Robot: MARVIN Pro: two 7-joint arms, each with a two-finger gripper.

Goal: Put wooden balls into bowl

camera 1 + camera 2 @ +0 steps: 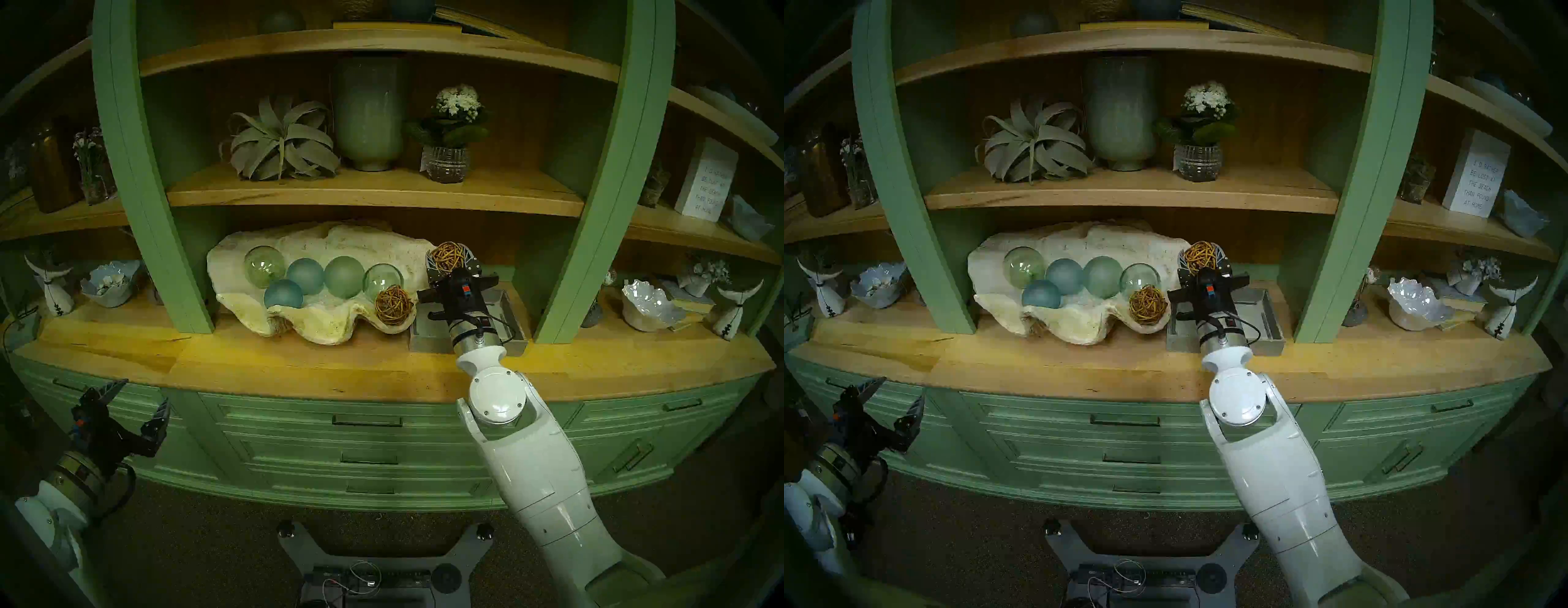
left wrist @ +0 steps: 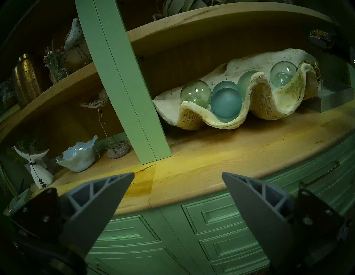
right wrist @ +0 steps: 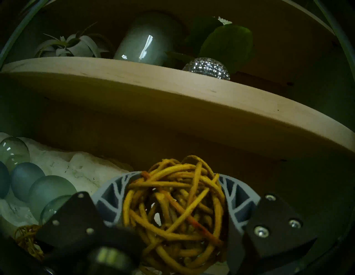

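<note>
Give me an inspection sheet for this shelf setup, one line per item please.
Surface: wooden counter, bare at the front.
Job's things: one woven ball in the shell bowl; second ball gripped above the grey tray.
Clutter: five glass balls in the shell.
Grippers: right gripper shut on the second ball; left gripper open, holding nothing.
Cables: black cable at the right wrist; wires on the base.
Surroundings: green cabinet, vase, plants above.
</note>
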